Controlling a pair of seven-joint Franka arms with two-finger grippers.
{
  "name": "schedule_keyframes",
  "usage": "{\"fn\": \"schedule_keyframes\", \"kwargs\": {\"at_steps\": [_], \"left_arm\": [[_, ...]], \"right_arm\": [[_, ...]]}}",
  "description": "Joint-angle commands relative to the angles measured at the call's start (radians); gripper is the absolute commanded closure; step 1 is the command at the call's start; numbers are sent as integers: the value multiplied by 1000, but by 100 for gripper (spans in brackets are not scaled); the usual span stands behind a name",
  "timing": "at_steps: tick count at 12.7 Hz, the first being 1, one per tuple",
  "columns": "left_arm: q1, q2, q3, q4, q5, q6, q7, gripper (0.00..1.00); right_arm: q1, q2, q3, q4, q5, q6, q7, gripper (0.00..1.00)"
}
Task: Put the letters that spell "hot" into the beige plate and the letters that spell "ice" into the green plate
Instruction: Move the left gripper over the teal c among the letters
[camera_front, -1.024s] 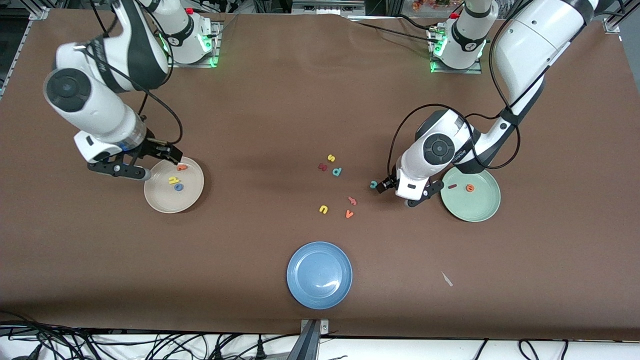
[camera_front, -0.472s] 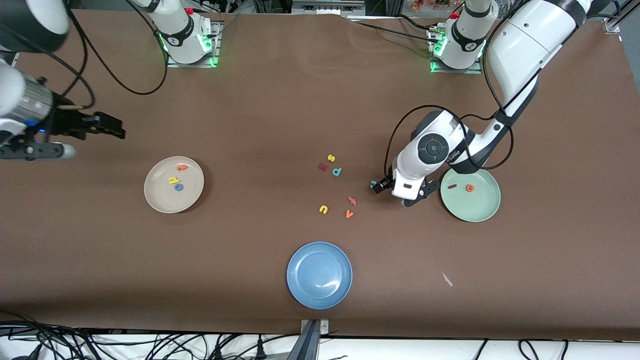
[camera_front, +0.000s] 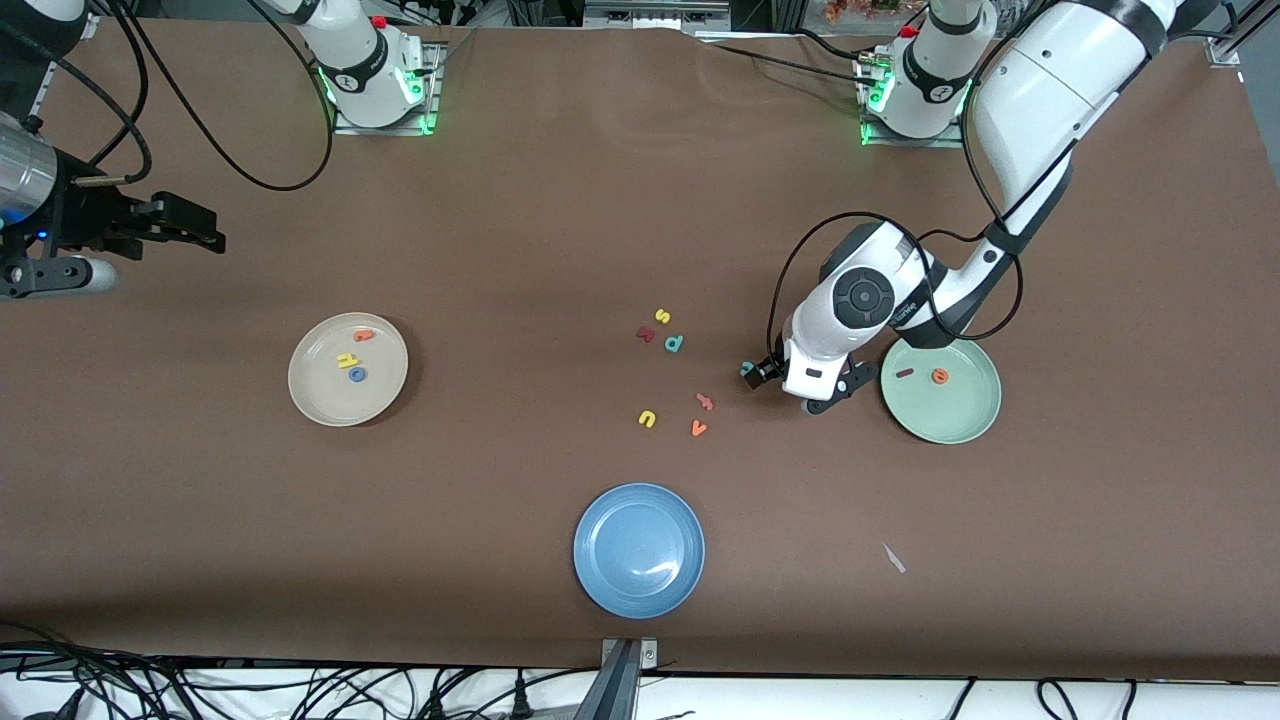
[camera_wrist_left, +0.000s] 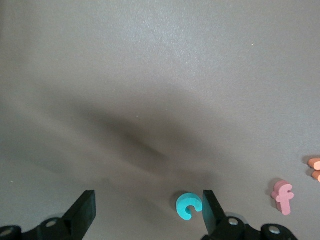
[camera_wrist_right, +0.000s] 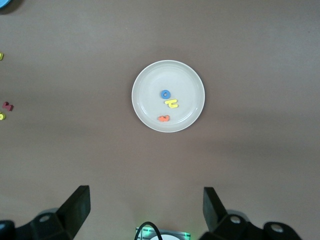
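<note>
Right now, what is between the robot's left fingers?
The teal c lies on the brown table between the open left gripper's fingers, near one finger. The left wrist view shows it.

A brown cloth (camera_front: 560, 200) covers the desk; black cables (camera_front: 200, 690) tangle along the white edge nearest the front camera.

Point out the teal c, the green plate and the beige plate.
teal c (camera_wrist_left: 189, 206): left wrist view, on the curved back of the letter.
green plate (camera_front: 950, 418): front view, on a bare part of its floor near the rim.
beige plate (camera_wrist_right: 187, 85): right wrist view, on a bare part inside the rim.
</note>
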Motion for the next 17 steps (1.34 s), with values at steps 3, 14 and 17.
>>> {"fn": "schedule_keyframes", "kwargs": {"at_steps": [3, 14, 17], "left_arm": [[-11, 5, 12, 8, 37, 12, -33, 6], [-23, 14, 14, 8, 37, 31, -43, 6], [-61, 20, 55, 8, 37, 74, -73, 6]], "right_arm": [[-5, -10, 65, -10, -35, 10, 47, 0], [-13, -5, -20, 2, -47, 10, 32, 0], [-14, 7, -28, 13, -46, 11, 39, 0]]}}
